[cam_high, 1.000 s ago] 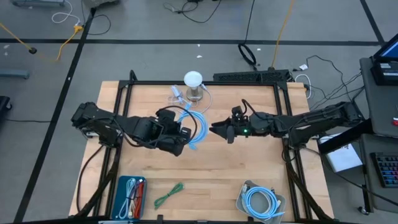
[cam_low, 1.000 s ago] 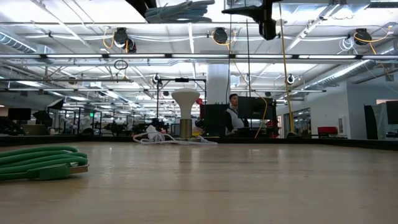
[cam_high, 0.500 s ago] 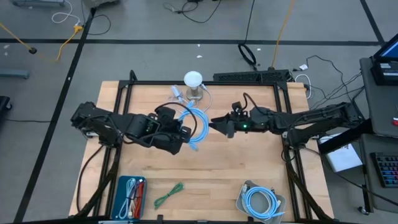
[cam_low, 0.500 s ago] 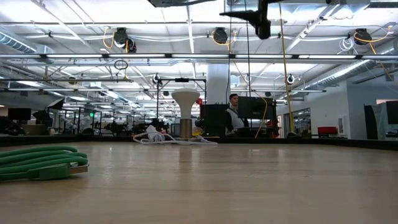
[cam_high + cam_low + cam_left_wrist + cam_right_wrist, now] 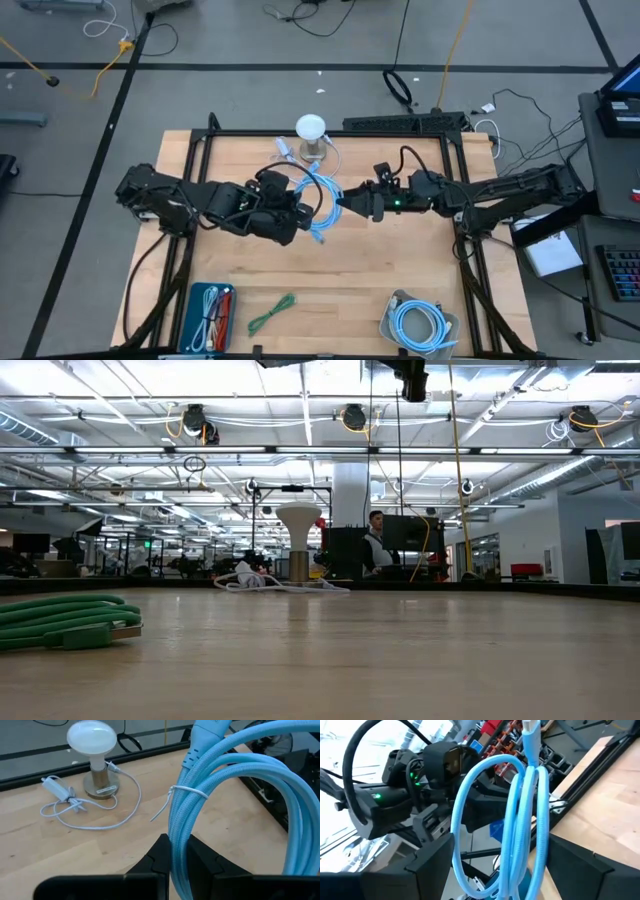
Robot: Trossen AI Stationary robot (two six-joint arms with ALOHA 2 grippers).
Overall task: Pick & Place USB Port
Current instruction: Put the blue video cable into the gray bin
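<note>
**Right gripper closing on the held cable for a mid-air handover**

The left gripper (image 5: 300,208) is clamping the coiled blue cable (image 5: 318,205) narrowly at one side of the bundle, holding it clear of the table (image 5: 400,270) near the middle; the wrist view is showing both fingers pinching the strands just below the white tie (image 5: 189,791); the coil is hanging upright with its plug end (image 5: 530,726) pointing up.

Over the last second the right gripper (image 5: 345,203) is rising slightly beside the coil, and the left arm is lifting the coil slightly too; the two are now standing just beside each other, and before they were already close together; the right jaws are standing wide, one finger on either side of the coil, not yet touching it as far as can be judged.

Judgement: a transfer between arms is being prepared; the right jaws are needing to close before the left lets go.

The lamp (image 5: 311,132) is standing at the far edge; the green cable (image 5: 62,620) is lying at the near edge.
</note>
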